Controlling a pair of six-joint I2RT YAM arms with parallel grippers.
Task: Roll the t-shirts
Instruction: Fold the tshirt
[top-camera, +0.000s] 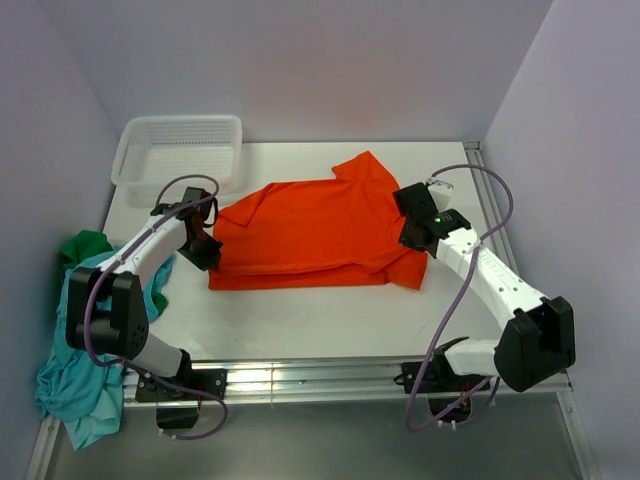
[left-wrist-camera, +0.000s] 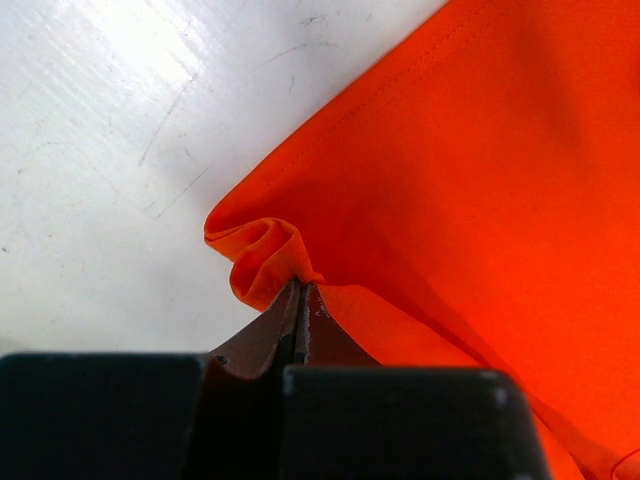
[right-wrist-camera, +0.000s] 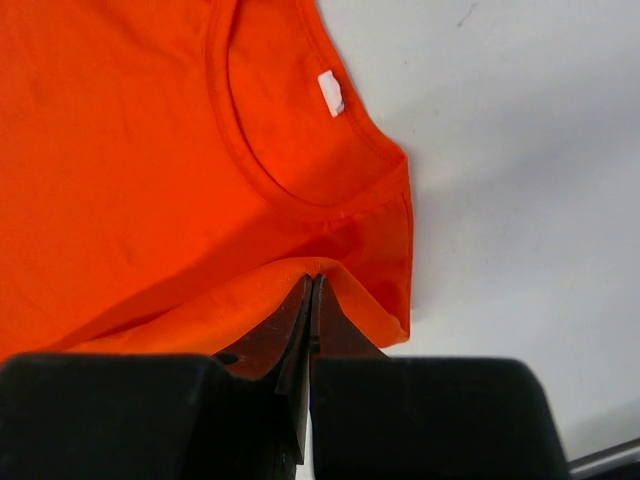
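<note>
orange t-shirt (top-camera: 310, 230) folded lengthwise, flat on table (top-camera: 330, 320), neckline showing.

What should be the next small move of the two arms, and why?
Probably lift both grippers a little, together. The left gripper is shut on a bunched corner of the orange t-shirt, the right gripper is shut on its edge near the collar, and the shirt lies flat, not yet rolled. Raising only one side would likely skew it.

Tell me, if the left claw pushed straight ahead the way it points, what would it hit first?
The orange t-shirt: the left gripper is shut on its bunched corner, so that fold comes first.
</note>
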